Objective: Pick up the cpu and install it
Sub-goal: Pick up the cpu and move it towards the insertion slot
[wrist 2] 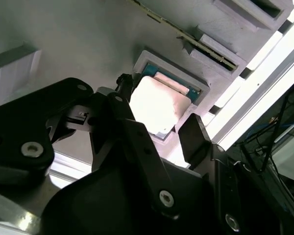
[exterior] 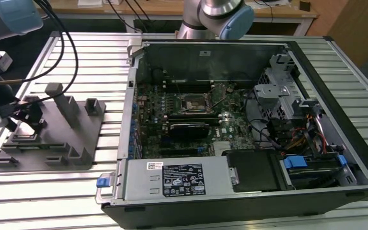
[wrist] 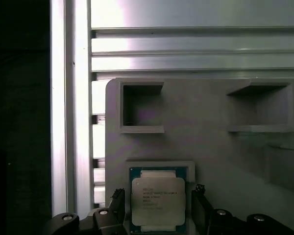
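My gripper (wrist: 158, 209), jaws open, straddles the cpu (wrist: 158, 193) nested in the grey fixture (wrist: 210, 122), lining up for a square grip on its edges.

The arm (exterior: 225, 14) is showing silver joints and pale blue caps, with black cables (exterior: 61, 24) trailing beside it. The gripper (wrist 2: 159, 110) is wearing matte black, angular links dotted with round silver screws (wrist 2: 166, 198)

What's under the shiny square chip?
The cpu lies sunk in the grey fixture, whose raised square rim frames it. What is directly beneath the cpu is covered by the cpu itself, so it cannot be seen.
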Available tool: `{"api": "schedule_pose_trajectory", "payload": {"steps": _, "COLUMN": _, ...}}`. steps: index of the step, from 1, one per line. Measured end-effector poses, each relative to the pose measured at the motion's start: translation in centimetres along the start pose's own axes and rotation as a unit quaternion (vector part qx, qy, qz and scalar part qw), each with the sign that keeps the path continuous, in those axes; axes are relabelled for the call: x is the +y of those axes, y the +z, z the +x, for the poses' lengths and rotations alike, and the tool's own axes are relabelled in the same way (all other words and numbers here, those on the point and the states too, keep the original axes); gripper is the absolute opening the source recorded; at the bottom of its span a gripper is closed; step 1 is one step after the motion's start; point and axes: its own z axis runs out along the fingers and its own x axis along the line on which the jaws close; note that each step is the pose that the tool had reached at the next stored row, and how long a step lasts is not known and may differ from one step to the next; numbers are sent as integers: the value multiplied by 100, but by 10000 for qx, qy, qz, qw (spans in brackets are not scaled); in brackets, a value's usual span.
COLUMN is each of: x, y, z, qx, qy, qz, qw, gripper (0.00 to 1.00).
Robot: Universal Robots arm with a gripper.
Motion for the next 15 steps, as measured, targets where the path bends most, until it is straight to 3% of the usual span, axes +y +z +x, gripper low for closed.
{"api": "schedule_pose_trajectory", "payload": {"steps": 15, "x": 1, "y": 48, "z": 4, "qx": 2, "qy": -65, "qz": -2, "qw": 10000, "gripper": 65}}
